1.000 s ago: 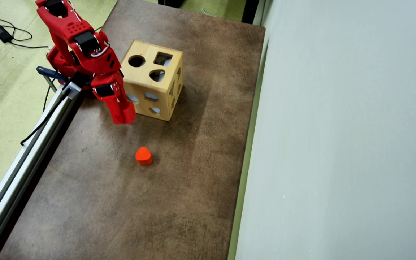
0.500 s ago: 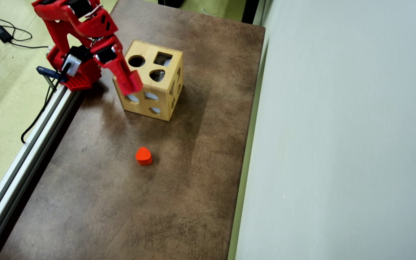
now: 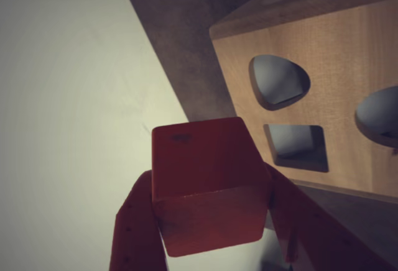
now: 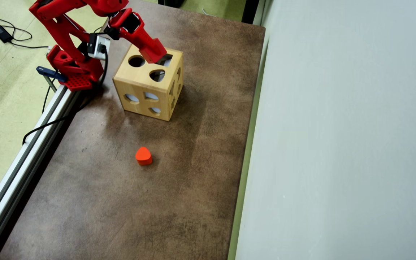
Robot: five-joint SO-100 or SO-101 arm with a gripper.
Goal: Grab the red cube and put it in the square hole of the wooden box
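In the wrist view the red cube point(image 3: 205, 184) fills the lower middle, and my gripper point(image 3: 208, 199) is shut on it with one red finger point(image 3: 138, 221) on each side. Right of it stands the wooden box point(image 3: 348, 47). Its square hole point(image 3: 297, 146) lies just right of the cube's upper edge. In the overhead view my gripper point(image 4: 155, 55) hangs over the top face of the wooden box point(image 4: 146, 86), covering the left part of the square hole point(image 4: 168, 60). That view does not let me tell the cube apart from the red fingers.
An orange-red rounded block point(image 4: 143, 156) lies on the brown table in front of the box. A round hole point(image 4: 136, 61) and a rounded hole point(image 4: 157, 75) share the box top. A metal rail point(image 4: 24, 159) lines the left edge; a grey wall point(image 4: 338, 144) lines the right.
My gripper has risen from beside the box's front left corner and swung up over the box top to the square hole. The box and the orange block have not moved.
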